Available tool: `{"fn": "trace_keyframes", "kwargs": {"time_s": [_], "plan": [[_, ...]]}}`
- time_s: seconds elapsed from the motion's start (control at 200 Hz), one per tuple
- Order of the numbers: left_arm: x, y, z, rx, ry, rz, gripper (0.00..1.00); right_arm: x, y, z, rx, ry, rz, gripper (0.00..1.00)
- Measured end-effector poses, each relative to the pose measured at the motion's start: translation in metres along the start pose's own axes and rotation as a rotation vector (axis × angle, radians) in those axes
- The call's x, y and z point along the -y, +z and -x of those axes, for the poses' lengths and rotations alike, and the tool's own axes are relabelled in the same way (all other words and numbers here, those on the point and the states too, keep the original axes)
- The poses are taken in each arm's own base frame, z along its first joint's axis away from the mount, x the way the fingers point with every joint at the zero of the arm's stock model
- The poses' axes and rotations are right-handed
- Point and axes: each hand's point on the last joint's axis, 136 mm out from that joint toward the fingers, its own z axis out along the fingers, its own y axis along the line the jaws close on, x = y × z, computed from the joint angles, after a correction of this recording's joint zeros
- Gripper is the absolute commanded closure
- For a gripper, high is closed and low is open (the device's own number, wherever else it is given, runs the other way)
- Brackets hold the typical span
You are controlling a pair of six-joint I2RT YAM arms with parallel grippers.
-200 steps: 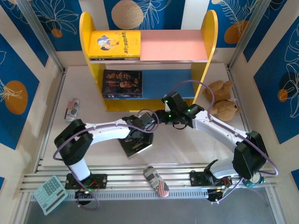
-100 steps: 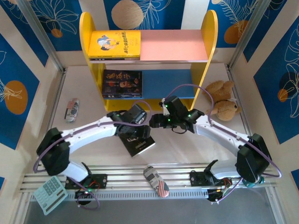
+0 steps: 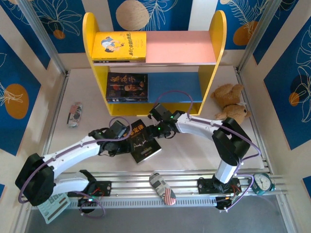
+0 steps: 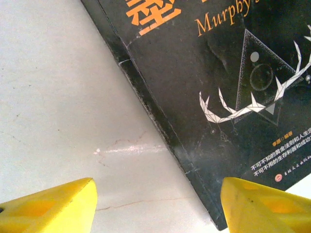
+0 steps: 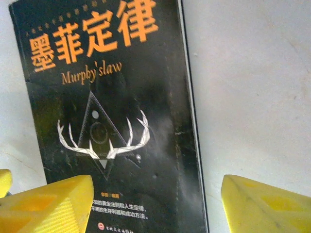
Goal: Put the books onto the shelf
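Nearest, flat on the desk [image 3: 194, 150]: black book with gold title [image 3: 142, 141], left pincer [image 4: 158, 187] open at its left edge, right pincer [image 5: 158, 182] open at its right edge. Farther back, shelf [image 3: 88, 48]: yellow book [image 3: 119, 46] on pink top board [image 3: 180, 47], dark book [image 3: 127, 87] on blue lower board [image 3: 175, 87].

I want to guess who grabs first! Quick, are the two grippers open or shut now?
Left gripper: open, holding nothing, at the edge of the black book.
Right gripper: open, holding nothing, over the same book.
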Motion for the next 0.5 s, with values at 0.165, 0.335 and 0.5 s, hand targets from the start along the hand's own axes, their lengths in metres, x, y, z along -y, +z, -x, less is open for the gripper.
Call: {"fn": "trace_keyframes", "kwargs": {"time_s": [0.165, 0.335, 0.5], "plan": [[0.002, 0.007, 0.004, 0.003, -0.012, -0.016, 0.30, -0.001, 0.005, 0.004, -0.006, -0.008, -0.002, 0.30], [0.004, 0.017, 0.008, -0.015, -0.034, -0.030, 0.31, 0.003, 0.018, -0.001, -0.045, -0.007, -0.014, 0.34], [0.003, 0.023, 0.011, -0.027, -0.050, -0.033, 0.31, 0.004, 0.024, -0.006, -0.072, -0.002, -0.012, 0.38]]}}
